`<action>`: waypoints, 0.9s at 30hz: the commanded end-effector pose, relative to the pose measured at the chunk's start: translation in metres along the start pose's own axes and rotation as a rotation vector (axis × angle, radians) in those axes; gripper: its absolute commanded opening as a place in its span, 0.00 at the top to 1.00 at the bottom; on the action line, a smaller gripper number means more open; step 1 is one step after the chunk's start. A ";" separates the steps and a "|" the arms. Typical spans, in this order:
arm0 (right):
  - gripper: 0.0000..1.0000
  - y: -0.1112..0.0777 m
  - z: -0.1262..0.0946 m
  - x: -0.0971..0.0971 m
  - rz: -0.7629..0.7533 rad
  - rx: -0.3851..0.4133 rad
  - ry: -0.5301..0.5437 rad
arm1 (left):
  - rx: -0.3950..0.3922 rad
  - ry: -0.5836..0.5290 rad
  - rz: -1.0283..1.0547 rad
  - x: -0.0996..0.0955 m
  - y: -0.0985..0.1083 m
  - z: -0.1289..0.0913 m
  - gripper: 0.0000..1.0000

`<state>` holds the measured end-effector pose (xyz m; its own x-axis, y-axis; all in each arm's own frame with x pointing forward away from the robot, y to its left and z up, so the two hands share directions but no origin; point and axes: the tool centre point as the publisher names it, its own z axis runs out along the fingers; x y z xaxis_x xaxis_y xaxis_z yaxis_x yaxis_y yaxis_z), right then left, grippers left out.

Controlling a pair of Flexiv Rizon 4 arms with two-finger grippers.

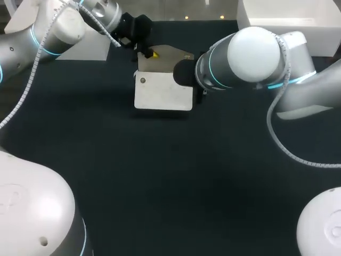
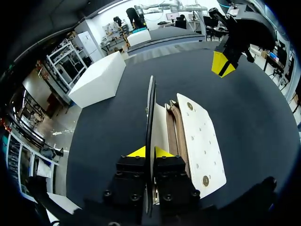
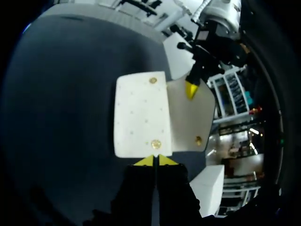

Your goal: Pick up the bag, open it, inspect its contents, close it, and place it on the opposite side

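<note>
The bag (image 1: 165,57) is held up above the table's far middle, its flap folded open towards the far side. My left gripper (image 1: 151,53) is shut on the bag's upright flap, which is seen edge-on between its yellow tips (image 2: 150,151), with the bag's body beside it. My right gripper (image 3: 155,161) is shut and holds nothing. It hangs above the table close to the front panel's (image 3: 141,113) snap edge. In the left wrist view it hovers beyond the bag (image 2: 223,63). In the head view the right arm's wrist (image 1: 234,58) hides it.
A white box (image 1: 287,18) stands at the far right of the table and another (image 1: 90,48) at the far left, close to my left arm. The dark tabletop (image 1: 176,176) stretches bare in front of the bag.
</note>
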<state>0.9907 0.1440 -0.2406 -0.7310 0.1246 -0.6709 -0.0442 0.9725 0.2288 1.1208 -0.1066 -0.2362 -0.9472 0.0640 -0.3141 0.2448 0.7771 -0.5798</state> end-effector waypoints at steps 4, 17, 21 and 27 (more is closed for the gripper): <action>1.00 -0.001 -0.001 -0.004 -0.002 -0.002 0.012 | -0.002 -0.006 0.000 0.003 -0.002 -0.004 1.00; 1.00 0.013 0.005 -0.014 -0.010 -0.019 -0.004 | -0.011 -0.002 -0.013 0.013 -0.014 -0.013 1.00; 1.00 0.018 0.006 -0.018 -0.018 -0.030 -0.014 | -0.015 -0.001 -0.023 0.015 -0.017 -0.017 1.00; 1.00 0.025 0.017 -0.020 -0.039 -0.024 -0.021 | -0.003 0.003 -0.057 0.016 -0.024 -0.017 1.00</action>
<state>1.0096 0.1608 -0.2288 -0.7158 0.0923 -0.6922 -0.0923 0.9700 0.2248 1.0982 -0.1129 -0.2165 -0.9600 0.0244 -0.2789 0.1914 0.7840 -0.5905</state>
